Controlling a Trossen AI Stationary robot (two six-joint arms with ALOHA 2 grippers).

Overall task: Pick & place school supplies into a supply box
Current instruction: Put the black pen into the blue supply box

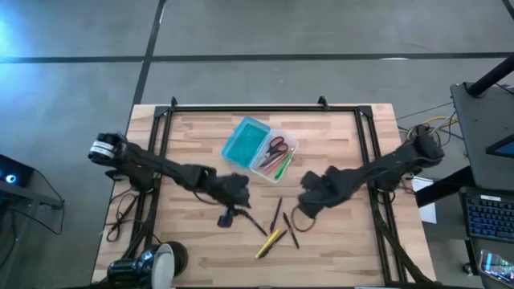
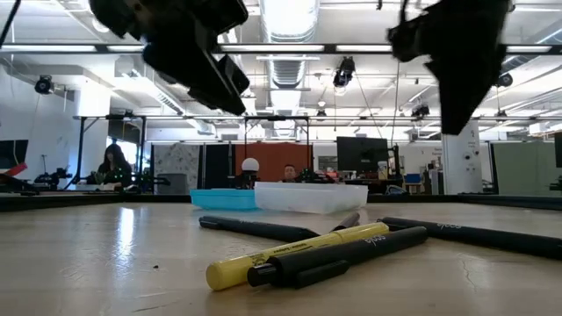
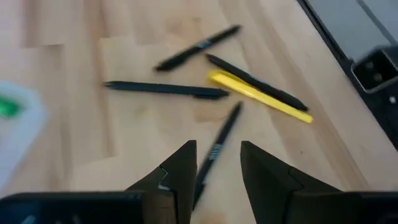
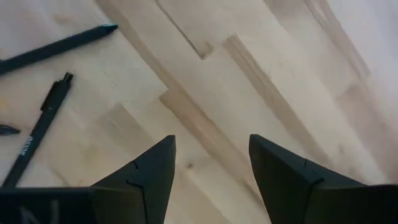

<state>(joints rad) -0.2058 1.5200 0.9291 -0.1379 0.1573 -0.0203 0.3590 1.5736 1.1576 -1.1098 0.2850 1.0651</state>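
The supply box (image 1: pixel 259 144) lies open at the far middle of the table (image 1: pixel 193 132), its teal half (image 1: pixel 245 140) toward the left arm's side and its clear half (image 1: pixel 277 152) beside it, already holding the red-handled scissors (image 1: pixel 277 145) and a green pen (image 1: pixel 283 166) with a pink one alongside. Nearer the front edge, well apart from the box, the supplies not yet packed lie loose on the wood: a yellow pen (image 1: pixel 270 242) with dark pens (image 1: pixel 275 214) around and across it (four dark ones, as far as the left wrist view lets me count). The left gripper (image 1: pixel 233 193) hangs above the table between the box and this scatter, its jaws parted with nothing between them, and its wrist view looks straight down a dark pen (image 3: pixel 214 152) lying just ahead of the fingertips (image 3: pixel 186 155). The right gripper (image 1: pixel 315 193) hovers over bare wood on the other side of the pens, jaws likewise part open and empty. The step in hand looks to be the left arm picking the nearest dark pen. To do it well, I would have the jaws turn crosswise to the barrel, come straight down astride its middle so it hangs level, and close only once low enough to catch so thin a thing; the neighbouring pens are close and easily knocked aside.
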